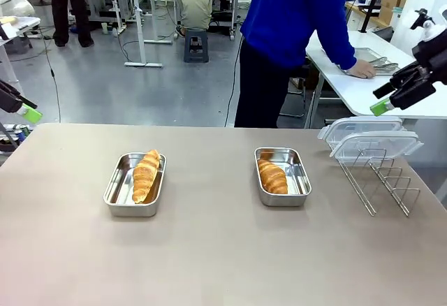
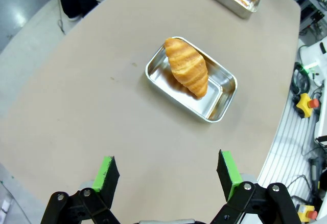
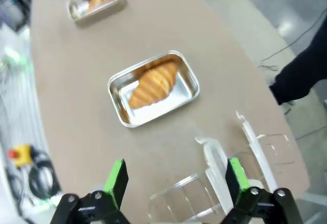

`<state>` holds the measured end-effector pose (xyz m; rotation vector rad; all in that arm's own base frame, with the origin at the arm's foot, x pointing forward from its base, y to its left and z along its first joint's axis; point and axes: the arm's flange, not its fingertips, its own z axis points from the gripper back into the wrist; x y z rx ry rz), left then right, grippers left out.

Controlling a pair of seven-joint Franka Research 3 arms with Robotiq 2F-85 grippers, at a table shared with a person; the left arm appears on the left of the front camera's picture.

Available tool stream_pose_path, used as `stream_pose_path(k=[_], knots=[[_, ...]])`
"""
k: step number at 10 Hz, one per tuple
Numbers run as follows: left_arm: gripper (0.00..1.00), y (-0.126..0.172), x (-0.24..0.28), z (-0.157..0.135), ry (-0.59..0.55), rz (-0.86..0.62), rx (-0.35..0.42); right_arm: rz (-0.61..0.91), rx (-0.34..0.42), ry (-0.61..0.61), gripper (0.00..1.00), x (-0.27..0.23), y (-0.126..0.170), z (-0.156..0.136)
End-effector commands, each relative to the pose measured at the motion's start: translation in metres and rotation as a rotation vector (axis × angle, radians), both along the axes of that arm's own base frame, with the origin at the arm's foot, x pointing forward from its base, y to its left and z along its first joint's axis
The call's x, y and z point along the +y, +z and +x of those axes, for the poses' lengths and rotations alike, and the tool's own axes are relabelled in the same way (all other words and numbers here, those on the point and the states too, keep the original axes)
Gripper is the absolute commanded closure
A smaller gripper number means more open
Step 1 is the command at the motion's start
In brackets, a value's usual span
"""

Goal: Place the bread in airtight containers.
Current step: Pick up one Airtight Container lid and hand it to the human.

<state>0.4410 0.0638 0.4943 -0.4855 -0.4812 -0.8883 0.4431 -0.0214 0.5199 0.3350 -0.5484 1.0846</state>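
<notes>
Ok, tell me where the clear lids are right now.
In the front view both clear lids stand in the wire rack at the table's right side, just right of the right-hand tub.

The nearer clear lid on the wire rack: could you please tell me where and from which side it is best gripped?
Probably its upper long rim. The lid stands tilted in the wire rack, thin and wide, its upper edge jutting past the wires, so a pinch over that free edge from above suits the open right tool.
</notes>
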Motion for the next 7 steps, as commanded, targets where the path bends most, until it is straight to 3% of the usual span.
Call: stream_pose_path(k=[1,4,7], knots=[[0.0,0.002,0.0,-0.001,0.001,0.009,0.013,-0.144,-0.095,0.173,0.0,-0.002,-0.012,0.004],[0.0,0.002,0.0,-0.001,0.001,0.009,0.013,-0.301,-0.196,0.396,0.0,-0.006,-0.037,0.006],[0.0,0.002,0.0,-0.001,0.001,0.009,0.013,-0.447,-0.191,0.377,0.0,-0.005,-0.056,0.019]])
